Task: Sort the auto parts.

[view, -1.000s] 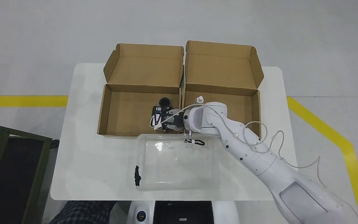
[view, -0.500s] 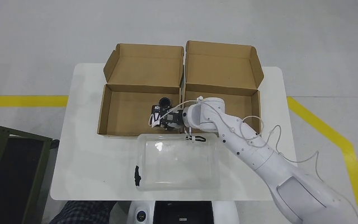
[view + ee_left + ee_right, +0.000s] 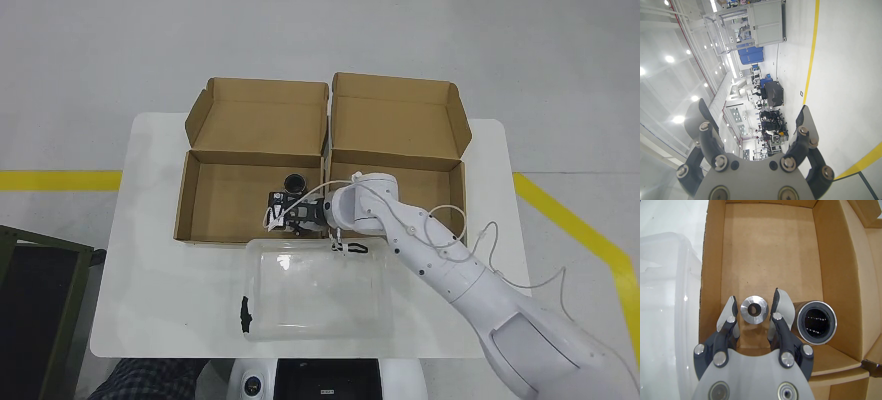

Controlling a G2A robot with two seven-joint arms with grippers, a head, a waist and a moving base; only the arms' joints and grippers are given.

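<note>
Steel bushing (image 3: pixel 754 311) is being straddled on the floor of the cardboard box (image 3: pixel 770 247) by the right gripper (image 3: pixel 755 298). Its fingers are being held released, with slim gaps on both sides. A drop-off is probably being finished, though a pick-up cannot be excluded. Next, a straight lift clear of the neighbouring linear bearing (image 3: pixel 816 323) is being called for. From above, the box is being shown as the left of two on the desk (image 3: pixel 150 280), behind the clear bin (image 3: pixel 310 290). The left gripper (image 3: pixel 753 105) is likewise being held released, aimed at the room.
</note>
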